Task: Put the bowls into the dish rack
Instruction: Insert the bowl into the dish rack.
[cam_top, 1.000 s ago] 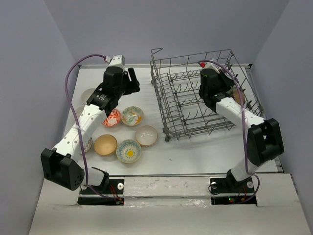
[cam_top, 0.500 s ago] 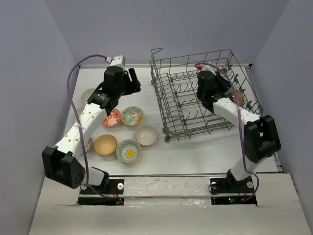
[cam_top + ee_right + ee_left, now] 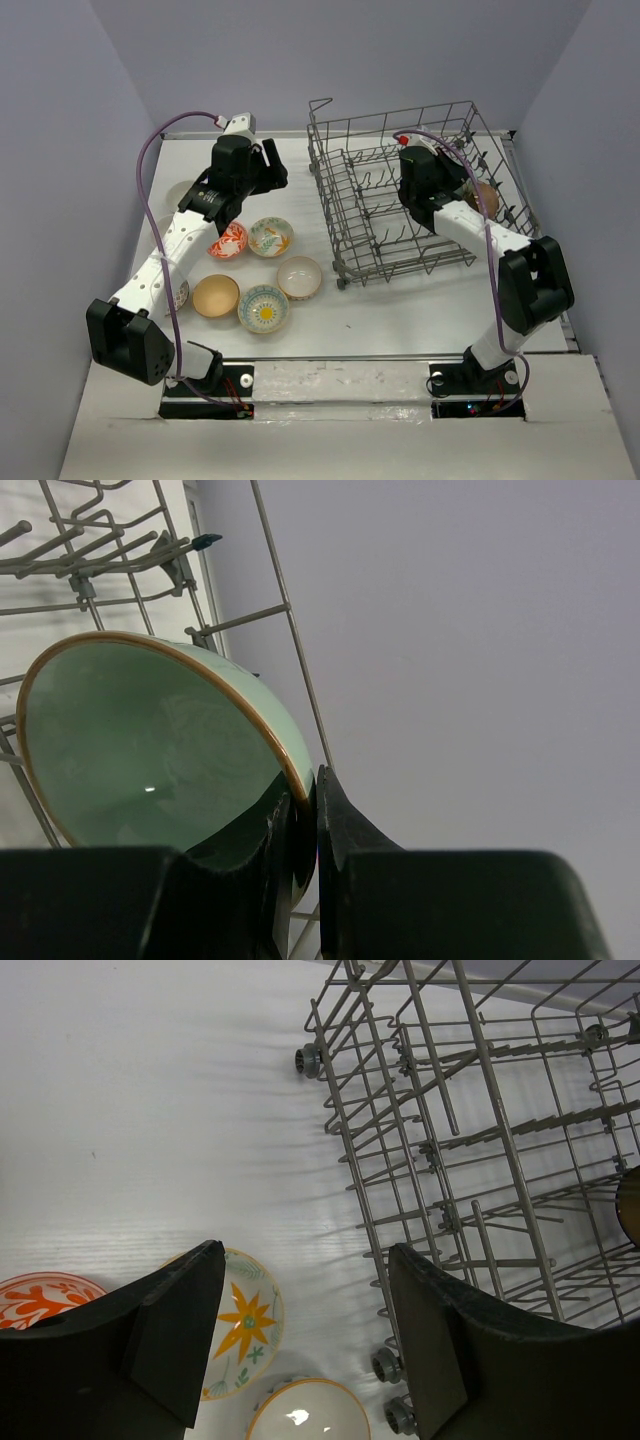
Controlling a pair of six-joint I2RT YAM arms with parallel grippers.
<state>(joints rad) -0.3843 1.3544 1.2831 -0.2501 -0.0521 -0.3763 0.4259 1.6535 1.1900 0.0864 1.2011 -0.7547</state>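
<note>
The grey wire dish rack (image 3: 332, 215) stands at the back right of the table. My right gripper (image 3: 315, 810) is shut on the rim of a teal bowl (image 3: 140, 750) with a brown edge, held tilted among the rack's wires (image 3: 290, 630) near its right wall. In the top view that gripper (image 3: 470, 190) sits inside the rack. My left gripper (image 3: 305, 1310) hangs open and empty above the table, left of the rack (image 3: 470, 1140). Below it lie a cream floral bowl (image 3: 240, 1325), a white bowl (image 3: 305, 1415) and a red-orange bowl (image 3: 40, 1300).
More bowls lie on the left half of the table: a tan one (image 3: 216, 296), a blue-rimmed one with a yellow centre (image 3: 264, 308), and one partly hidden under the left arm (image 3: 180, 295). Grey walls close in the table on three sides.
My right gripper has shifted slightly left inside the rack, still holding the teal bowl. The left arm has hardly moved.
</note>
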